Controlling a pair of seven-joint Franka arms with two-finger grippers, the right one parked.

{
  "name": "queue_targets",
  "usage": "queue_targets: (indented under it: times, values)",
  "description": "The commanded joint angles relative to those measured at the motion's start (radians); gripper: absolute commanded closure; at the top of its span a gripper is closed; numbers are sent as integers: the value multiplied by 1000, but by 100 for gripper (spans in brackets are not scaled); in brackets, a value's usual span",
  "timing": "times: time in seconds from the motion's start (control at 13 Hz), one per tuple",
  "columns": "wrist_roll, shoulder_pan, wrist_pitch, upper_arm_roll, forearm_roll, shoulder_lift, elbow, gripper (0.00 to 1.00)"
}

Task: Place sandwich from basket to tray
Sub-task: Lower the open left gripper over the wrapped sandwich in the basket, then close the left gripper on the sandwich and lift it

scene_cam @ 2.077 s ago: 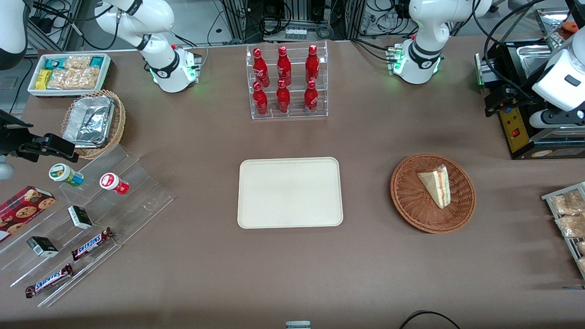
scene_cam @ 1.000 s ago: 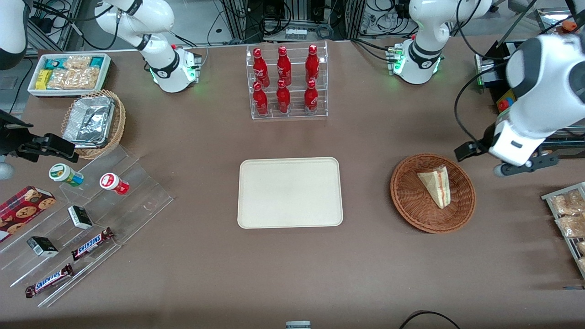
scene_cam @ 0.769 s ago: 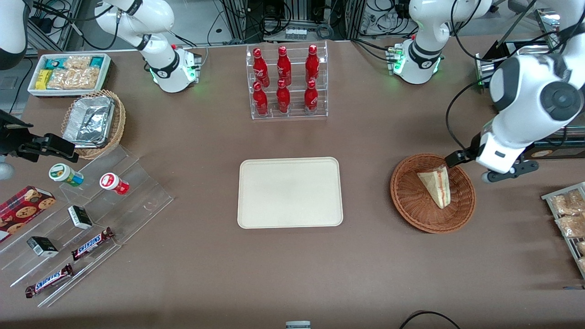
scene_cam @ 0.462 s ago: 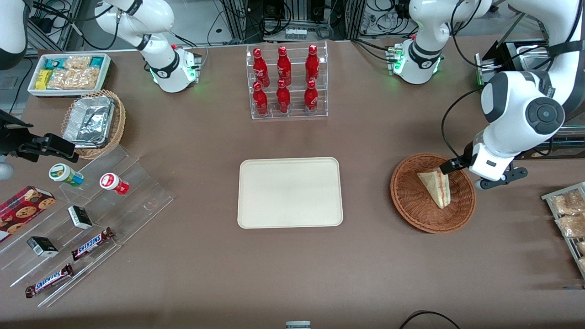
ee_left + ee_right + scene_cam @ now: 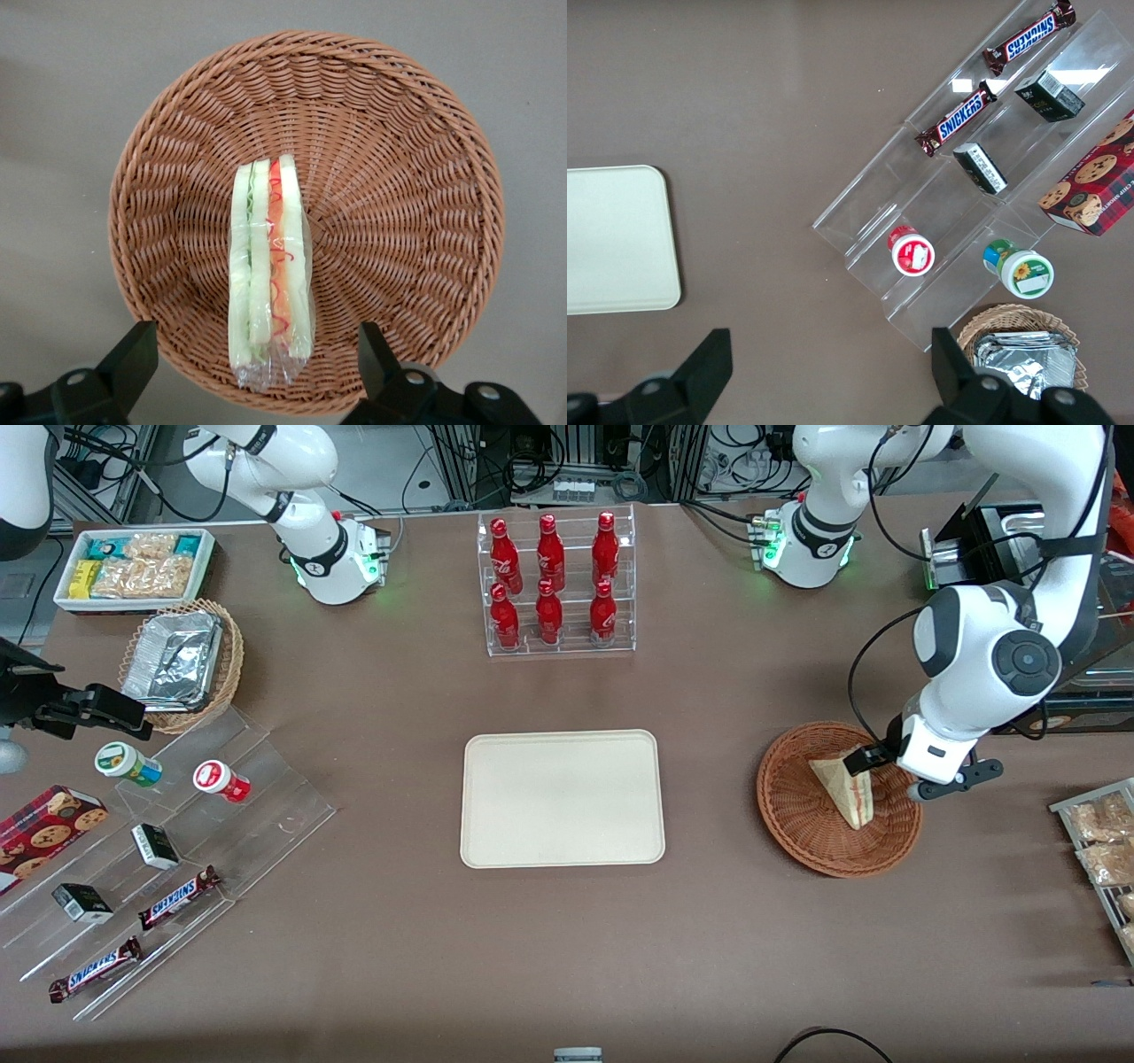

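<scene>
The sandwich [image 5: 849, 797], a plastic-wrapped pale wedge with red and green filling, lies in the round reddish-brown wicker basket [image 5: 797, 841]. My left gripper [image 5: 912, 772] hangs over the basket's rim toward the working arm's end, well above the sandwich's wide end. In the left wrist view the sandwich [image 5: 270, 266] lies lengthwise in the basket [image 5: 399, 177]. The gripper [image 5: 255, 350] is open wide there, its two black fingers straddling the wedge's nearer end without touching it. The cream tray [image 5: 562, 797] lies bare at mid-table, toward the parked arm from the basket, and its corner shows as the tray [image 5: 616, 239].
A clear rack of red bottles [image 5: 555, 584] stands farther from the front camera than the tray. A wire rack of snack packets [image 5: 1103, 850] and a black machine [image 5: 1001, 682] sit at the working arm's end. Acrylic steps with snacks [image 5: 177, 841] lie at the parked arm's end.
The left arm has swung in from the working arm's end of the table and come down over the basket. The sandwich, basket and tray have not moved.
</scene>
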Motion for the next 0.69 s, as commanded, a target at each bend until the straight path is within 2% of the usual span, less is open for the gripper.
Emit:
queue_targets:
  times: [0.0,0.62]
  values:
    - [-23,-3,68,5,14,2,-40,0]
    - [-66,-3,257,5,13,51,-155,0]
